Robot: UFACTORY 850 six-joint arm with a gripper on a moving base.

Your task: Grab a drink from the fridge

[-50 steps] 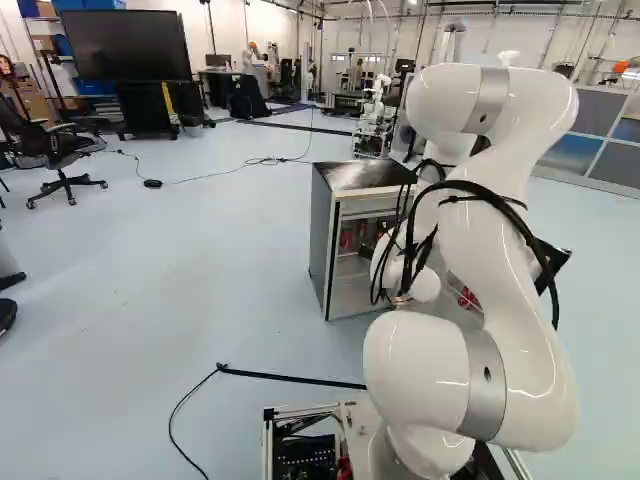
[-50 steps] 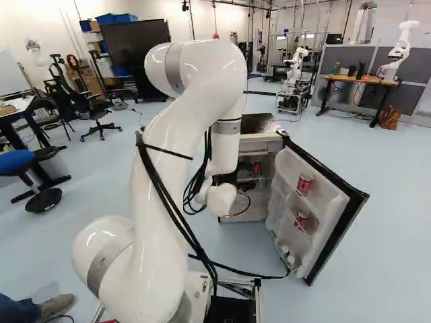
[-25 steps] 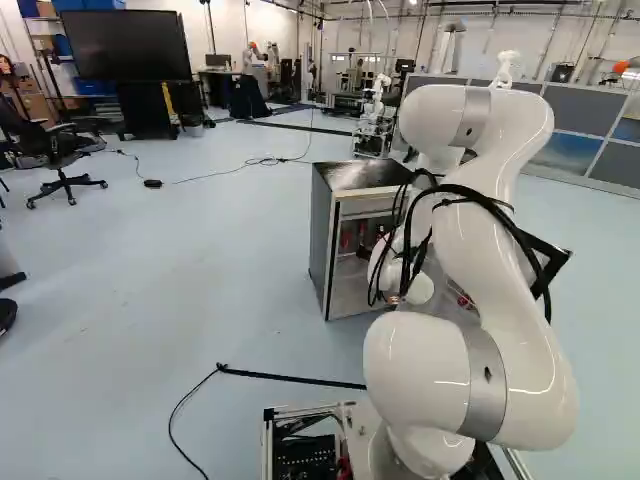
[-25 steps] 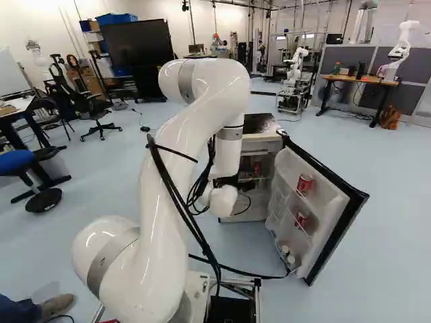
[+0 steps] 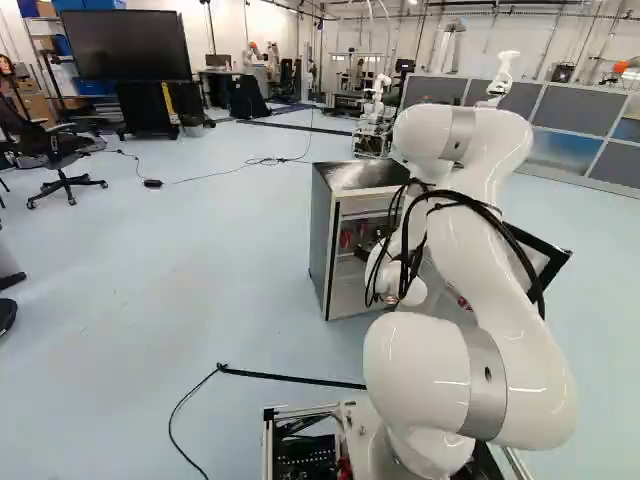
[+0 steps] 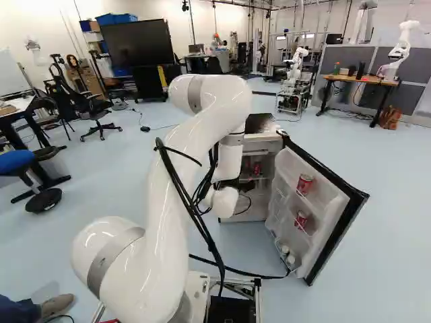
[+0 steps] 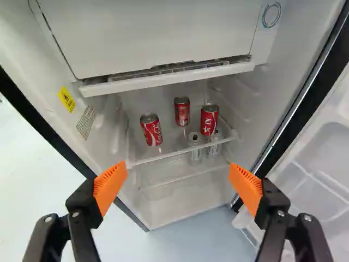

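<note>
We have the gripper (image 7: 179, 184) at the fridge (image 5: 323, 240), facing into its open front, with nothing held: the fingers stand wide apart, their orange pads (image 7: 110, 186) well clear of each other. The drinks are inside the fridge, three red cans upright on its upper shelf (image 7: 182, 155). One can (image 7: 209, 120) is nearest the fridge's hinge side, another (image 7: 151, 130) is on the side away from it, and the third (image 7: 182, 111) sits deeper in the fridge. Two more red cans, one (image 6: 305, 184) above the other (image 6: 301, 219), stand in the fridge's open door (image 6: 279, 192).

We judge this to be the approach, with the reach in and the grasp to come. Going in at this spread, we could catch a finger on the fridge's side wall or door edge. If we come in too high, we may strike the freezer box (image 7: 158, 33) at the fridge's top; too low, and the fingers would jam against the shelf's front edge. The cans are close enough together that a finger aimed off-centre could tip one or shove it into its neighbour. The loose cables (image 6: 202, 192) along our arm (image 6: 168, 222) could also snag on the fridge as we push in.
</note>
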